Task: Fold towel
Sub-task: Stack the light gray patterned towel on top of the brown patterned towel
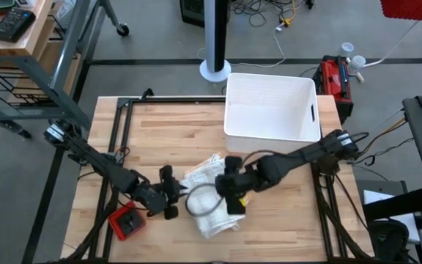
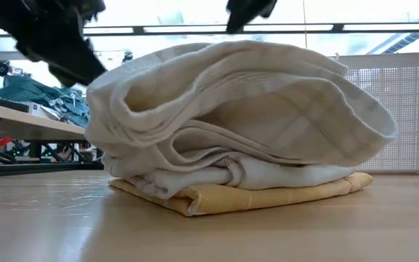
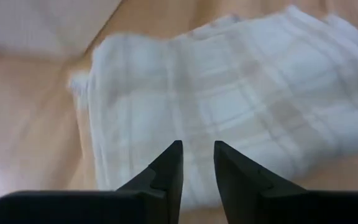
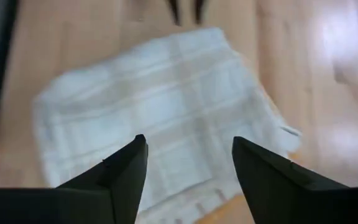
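Both claws, left claw narrowly apart and right claw wide apart, hold nothing; the bulging towel may spring unfolded.

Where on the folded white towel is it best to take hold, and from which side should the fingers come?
Probably the rounded fold edge of the white towel, on the left gripper's side, approached level with the table. The low view shows the layers bulging and gaping there, so one finger could slip under while the other presses on top. The bottom layers lie flatter.

One camera looks straight down on the pale wooden table; another sits at tabletop level, close against the folded white checked towel; both wrist cameras look down onto that towel.
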{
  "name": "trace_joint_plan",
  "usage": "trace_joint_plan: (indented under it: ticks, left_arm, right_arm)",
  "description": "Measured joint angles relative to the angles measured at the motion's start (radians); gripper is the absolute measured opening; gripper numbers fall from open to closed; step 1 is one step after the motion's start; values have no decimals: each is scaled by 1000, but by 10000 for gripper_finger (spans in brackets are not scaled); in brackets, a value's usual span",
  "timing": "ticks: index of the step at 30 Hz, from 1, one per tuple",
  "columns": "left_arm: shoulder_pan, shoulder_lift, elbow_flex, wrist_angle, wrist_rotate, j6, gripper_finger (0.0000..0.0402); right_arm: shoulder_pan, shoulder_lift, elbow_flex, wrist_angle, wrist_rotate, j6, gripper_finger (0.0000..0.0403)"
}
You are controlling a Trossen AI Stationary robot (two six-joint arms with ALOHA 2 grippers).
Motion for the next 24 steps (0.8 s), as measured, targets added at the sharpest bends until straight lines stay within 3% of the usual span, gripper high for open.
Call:
trace_joint_plan:
  ticks: [4,8,13,24]
  left_arm:
    - [1,-25,-47,1,26,-249,69]
    - [-2,-62,-76,8,70,-438,64]
    - [-7,-107,-110,51,140,-564,73]
    - [-4,-74,-351,585,178,-646,103]
  right_arm:
    - [-70,-2,-44,9,-19,59,215]
    - [-152,0,-131,26,-122,196,207]
    - [-197,-1,-233,91,-263,291,212]
    - [-204,-2,-390,266,-291,377,222]
